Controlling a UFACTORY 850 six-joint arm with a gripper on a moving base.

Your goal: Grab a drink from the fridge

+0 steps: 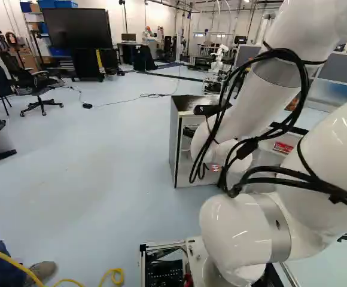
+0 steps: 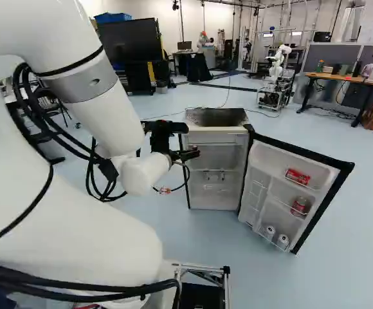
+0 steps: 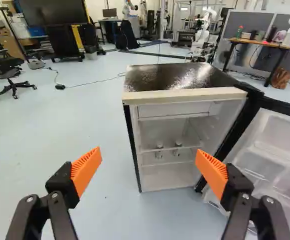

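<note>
My gripper (image 2: 190, 154) is released, orange pads (image 3: 86, 167) wide apart, near the open fridge (image 3: 185, 96). In its door (image 2: 258, 161), a red can (image 2: 299, 205) is cut off in the wrist view; two pale cans (image 2: 283, 241) sit low, partly hidden by the rack. Farther inside, two small cans (image 3: 177, 150) stand upright, long axes vertical, crossed by a shelf edge, details unclear.

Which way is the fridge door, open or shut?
Open: the door is swung out, showing the shelves inside the fridge.
</note>
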